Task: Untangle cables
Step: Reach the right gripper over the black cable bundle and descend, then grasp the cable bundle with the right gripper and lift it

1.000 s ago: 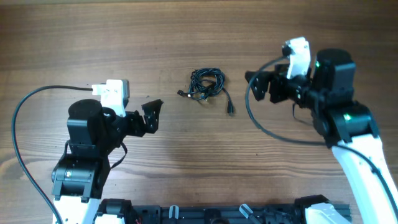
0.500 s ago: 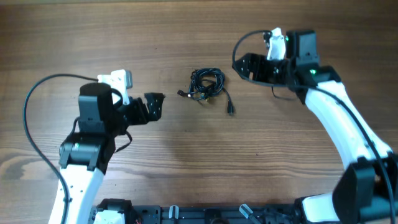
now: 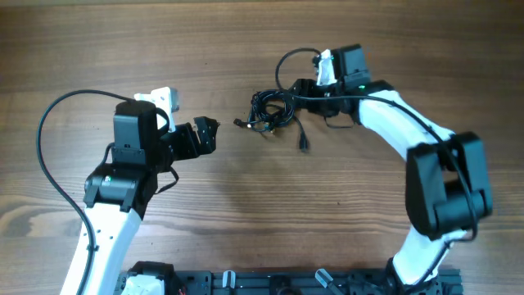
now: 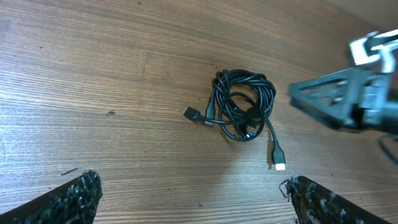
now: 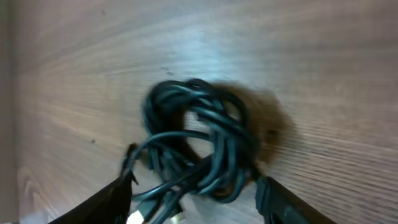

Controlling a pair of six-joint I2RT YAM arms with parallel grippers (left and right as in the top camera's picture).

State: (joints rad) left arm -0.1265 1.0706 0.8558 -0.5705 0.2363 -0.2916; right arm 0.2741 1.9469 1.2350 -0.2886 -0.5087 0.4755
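The cables [image 3: 273, 109] lie bunched in a small black tangle at the table's middle, with one plug end [image 3: 304, 145] trailing toward the front and another [image 3: 239, 124] sticking out left. My right gripper [image 3: 296, 93] is at the tangle's right edge. In the right wrist view its open jaws [image 5: 194, 200] straddle the lower part of the tangle [image 5: 199, 140], blurred by motion. My left gripper [image 3: 210, 133] stands wide open a short way left of the cables. Its wrist view shows the cables [image 4: 241, 106] well beyond its fingertips [image 4: 81, 193], nothing between them.
Bare wooden table [image 3: 246, 213] lies all around the tangle. The right arm [image 3: 409, 131] arcs in from the right front, and the left arm's thick black cable [image 3: 49, 139] loops out to the left. A black rail [image 3: 278, 285] runs along the front edge.
My right arm has swung left and away to the tangle's edge, and its jaws have narrowed around the cables. The left arm has edged slightly right. The cables have not moved.
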